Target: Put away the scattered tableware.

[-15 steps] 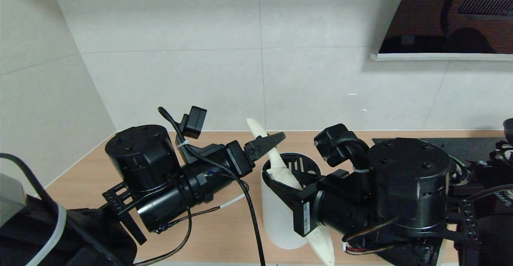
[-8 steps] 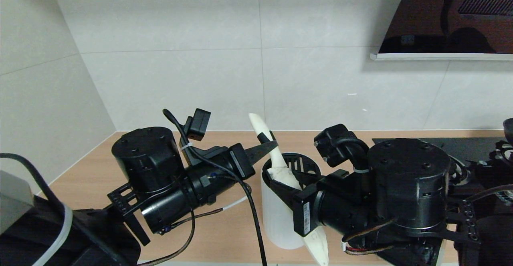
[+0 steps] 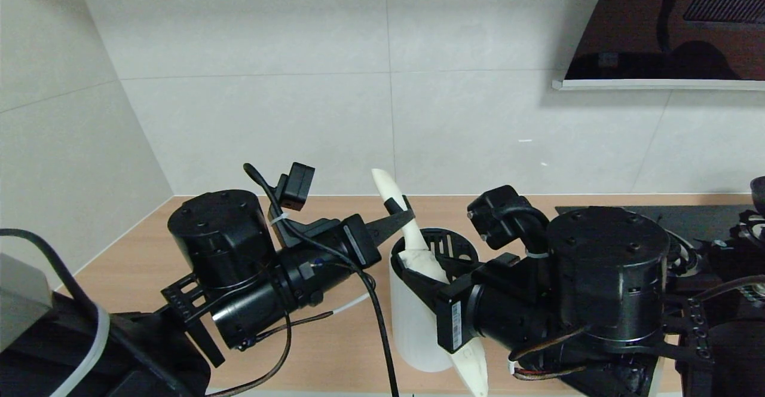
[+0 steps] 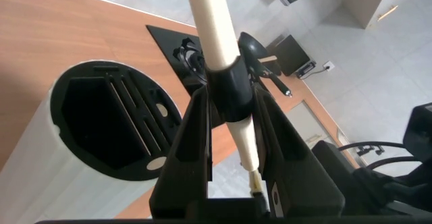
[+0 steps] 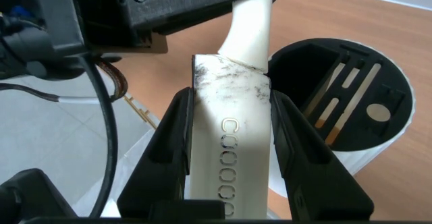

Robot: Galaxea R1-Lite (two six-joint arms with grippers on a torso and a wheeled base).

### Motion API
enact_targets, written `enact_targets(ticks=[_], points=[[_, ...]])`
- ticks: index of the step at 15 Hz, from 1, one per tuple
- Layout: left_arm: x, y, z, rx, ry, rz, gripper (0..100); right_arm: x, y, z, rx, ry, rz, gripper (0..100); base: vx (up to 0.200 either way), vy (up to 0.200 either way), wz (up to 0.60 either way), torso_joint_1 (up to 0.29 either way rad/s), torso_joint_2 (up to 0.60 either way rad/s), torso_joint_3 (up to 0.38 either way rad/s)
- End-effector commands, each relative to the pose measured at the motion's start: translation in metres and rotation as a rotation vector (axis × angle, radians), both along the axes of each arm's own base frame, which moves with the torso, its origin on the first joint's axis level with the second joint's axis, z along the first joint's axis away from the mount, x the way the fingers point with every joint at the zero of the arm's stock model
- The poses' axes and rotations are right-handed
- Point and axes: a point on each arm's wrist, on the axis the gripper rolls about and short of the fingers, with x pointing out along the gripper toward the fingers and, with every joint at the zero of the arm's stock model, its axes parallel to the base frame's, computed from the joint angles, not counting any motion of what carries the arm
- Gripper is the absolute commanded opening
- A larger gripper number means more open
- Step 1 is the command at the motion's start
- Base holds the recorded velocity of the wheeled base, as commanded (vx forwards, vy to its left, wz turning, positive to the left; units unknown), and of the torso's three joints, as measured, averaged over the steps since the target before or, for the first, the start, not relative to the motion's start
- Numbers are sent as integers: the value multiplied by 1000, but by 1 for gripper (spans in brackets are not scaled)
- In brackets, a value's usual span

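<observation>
A cream knife slants over the white utensil holder, which has a black slotted insert. My left gripper is shut on the knife's round handle, above the holder's mouth. My right gripper is shut on the wide dimpled blade, close beside the holder's rim. The blade's tip hangs below the right gripper, in front of the holder.
The holder stands on a wooden counter against a tiled wall. A black cooktop lies to the right, with a dark pan on it. A range hood hangs at the upper right.
A second ago my left gripper's fingers stood apart beside the handle; they have since shut on it. The left arm stayed almost in place, and the knife tipped a little more upright.
</observation>
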Motion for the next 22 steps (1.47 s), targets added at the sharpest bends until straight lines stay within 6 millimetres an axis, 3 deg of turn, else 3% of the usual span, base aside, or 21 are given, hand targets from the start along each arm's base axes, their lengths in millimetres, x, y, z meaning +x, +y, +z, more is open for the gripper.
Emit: enact_targets(ticks=[1, 7, 8, 16, 20, 22], points=[[-2, 1, 2, -5, -5, 0, 0, 0, 0, 0, 1, -1, -1, 0, 0, 0, 0, 0, 0, 0], [-1, 0, 2, -9, -10, -2, 0, 0, 0, -1, -7, -3, -16, 0, 0, 0, 0, 0, 0, 0], [-1, 0, 2, -10, -11, -2, 0, 0, 0, -1, -9, -4, -17, 100, 0, 0, 0, 0, 0, 0], [-4, 3, 10, -22, -31, 4, 0, 1, -4, 3, 1, -15, -43, 100, 0, 0, 0, 0, 0, 0], [-4, 6, 36, 22, -42, 123, 0, 15, -35, 29, 67, -69, -150, 100, 0, 0, 0, 0, 0, 0], [4, 1, 63, 93, -47, 294, 0, 20, -53, 43, 96, -99, -201, 100, 0, 0, 0, 0, 0, 0]])
